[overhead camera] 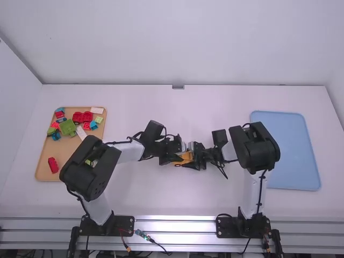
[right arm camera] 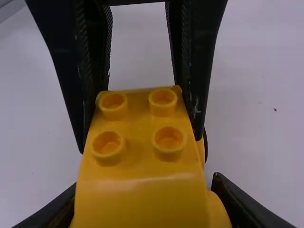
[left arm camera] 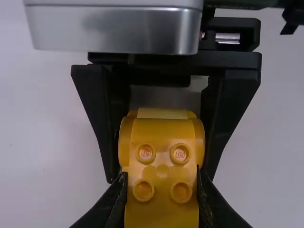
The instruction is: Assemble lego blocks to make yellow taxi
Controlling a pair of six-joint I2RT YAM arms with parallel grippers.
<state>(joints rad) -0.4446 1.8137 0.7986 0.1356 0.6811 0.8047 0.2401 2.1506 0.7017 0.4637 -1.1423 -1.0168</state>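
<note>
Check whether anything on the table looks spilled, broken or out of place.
Nothing looks spilled or broken. One small oddity: a dark speck on the otherwise plain white table, off to one side of the yellow piece that the left tool and right tool grip. I can't tell what it is.

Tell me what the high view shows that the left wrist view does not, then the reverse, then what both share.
High view: at the left, a tan tray holding loose blocks, among them a green block and a red block; at the right, a blue tray.
Left wrist view: four round studs on the build.
Both: the yellow-orange build, between left tool and right tool.
</note>
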